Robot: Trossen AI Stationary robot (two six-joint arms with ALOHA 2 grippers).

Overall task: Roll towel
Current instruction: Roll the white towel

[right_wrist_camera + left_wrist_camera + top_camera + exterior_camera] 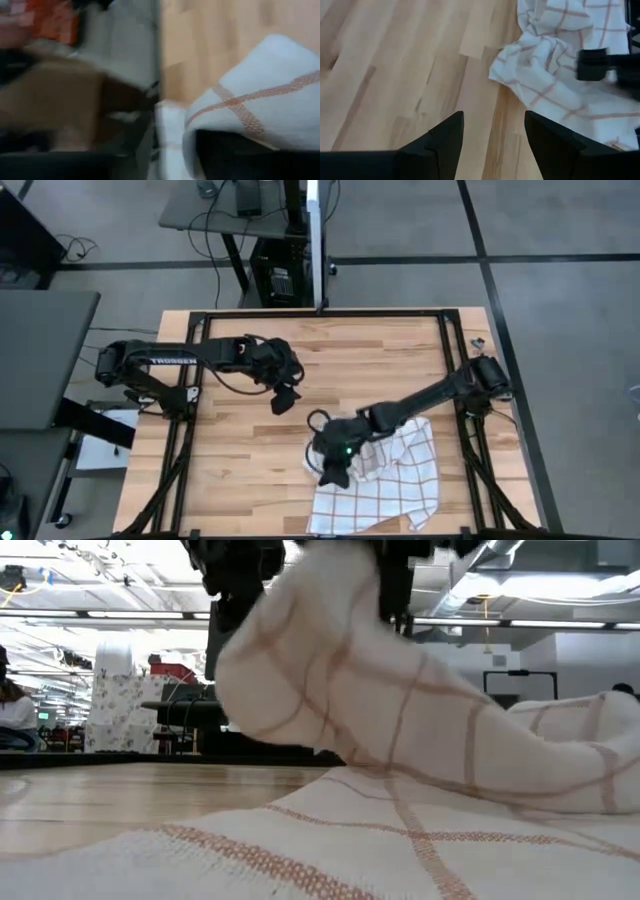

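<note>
A white cloth towel with orange checks (pixel 385 475) lies bunched on the wooden tabletop (pixel 240 450). The right pincer (pixel 335 470) grips its raised fold; the left pincer (pixel 284 399) hovers open beside the towel.

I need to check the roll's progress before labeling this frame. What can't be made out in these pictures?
- Right pincer: high view, its own body hides how its jaws stand on the towel.
- Right wrist view: motion blur smears everything beyond the towel fold.
- Low view: the raised towel fold fills the frame, hiding the table behind it.
- Left pincer: waits open over bare table.
</note>
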